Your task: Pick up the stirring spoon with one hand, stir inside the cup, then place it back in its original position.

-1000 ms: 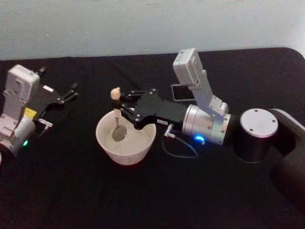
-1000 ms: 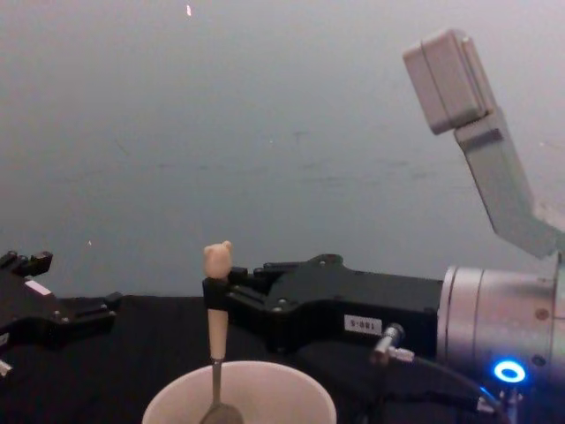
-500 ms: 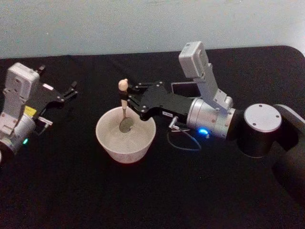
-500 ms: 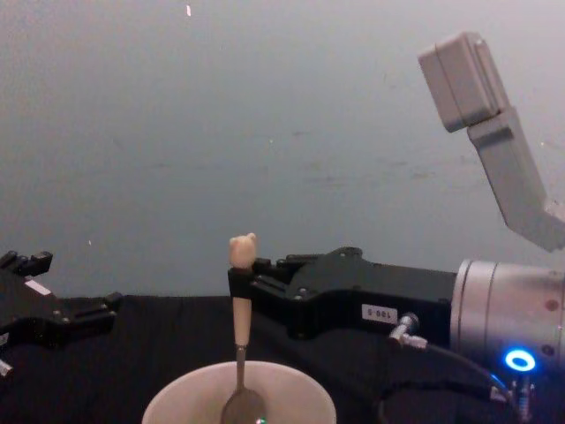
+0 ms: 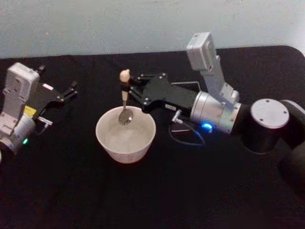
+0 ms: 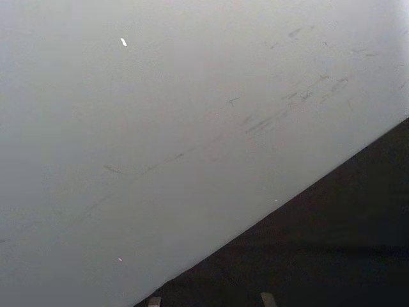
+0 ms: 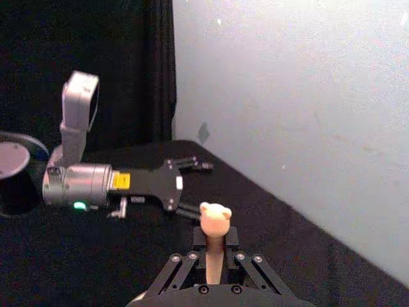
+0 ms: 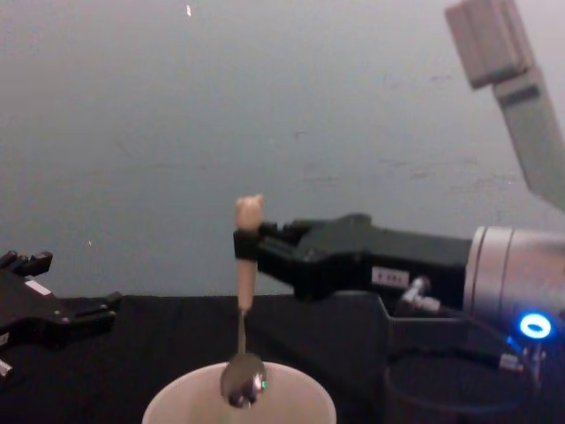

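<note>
The stirring spoon (image 5: 124, 98) hangs upright over the far side of the off-white cup (image 5: 110, 147), its shiny bowl (image 8: 243, 382) level with the cup's rim (image 8: 168, 404). My right gripper (image 5: 128, 88) is shut on the beige handle (image 8: 244, 278) just below the eared knob (image 7: 215, 214). The holder is mostly hidden behind my right arm; a thin pale edge (image 5: 187, 84) shows there. My left gripper (image 5: 69, 92) rests open and empty at the table's left, well clear of the cup.
A black cloth (image 5: 143, 195) covers the table and a pale wall (image 5: 95, 24) stands right behind it. A thin cable loop (image 5: 189, 138) hangs from my right wrist beside the cup. The right arm's dark joint (image 5: 267, 124) bulks at the right.
My right gripper has risen and drawn back toward the wall with the spoon. The spoon's bowl has come up from deep inside the cup to rim height. The left arm stayed put.
</note>
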`<action>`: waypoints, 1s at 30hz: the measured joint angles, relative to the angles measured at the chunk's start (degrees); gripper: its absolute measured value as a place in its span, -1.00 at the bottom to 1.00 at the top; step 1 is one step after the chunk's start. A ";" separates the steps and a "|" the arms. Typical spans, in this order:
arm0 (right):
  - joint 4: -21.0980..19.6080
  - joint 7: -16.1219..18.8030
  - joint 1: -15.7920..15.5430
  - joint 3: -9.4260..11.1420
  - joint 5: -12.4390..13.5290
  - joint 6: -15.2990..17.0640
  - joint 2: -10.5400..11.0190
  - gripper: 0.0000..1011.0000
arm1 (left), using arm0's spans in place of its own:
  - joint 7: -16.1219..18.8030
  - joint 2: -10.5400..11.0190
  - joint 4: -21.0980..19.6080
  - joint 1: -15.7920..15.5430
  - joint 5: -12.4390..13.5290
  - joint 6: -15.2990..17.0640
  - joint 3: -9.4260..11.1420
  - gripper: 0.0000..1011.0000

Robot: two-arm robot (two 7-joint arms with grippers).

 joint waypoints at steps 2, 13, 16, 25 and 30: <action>-0.98 -0.03 0.01 0.41 0.35 0.01 0.30 -0.68 | 0.00 0.00 0.00 0.00 0.00 0.00 0.00 0.98; -5.26 -0.74 0.39 2.50 1.88 -0.19 1.60 -0.68 | 0.00 0.00 0.00 0.00 0.00 0.00 0.00 0.98; -6.04 -1.13 0.62 3.23 2.32 -0.40 1.97 -0.68 | 0.00 0.00 0.00 0.00 0.00 0.00 0.00 0.98; -9.00 -3.47 0.10 6.23 3.10 -0.32 3.94 -0.68 | 0.00 0.00 0.00 0.00 0.00 0.00 0.00 0.98; -10.43 -5.31 -0.88 8.04 3.21 0.68 5.30 -0.68 | 0.00 0.00 0.00 0.00 0.00 0.00 0.00 0.98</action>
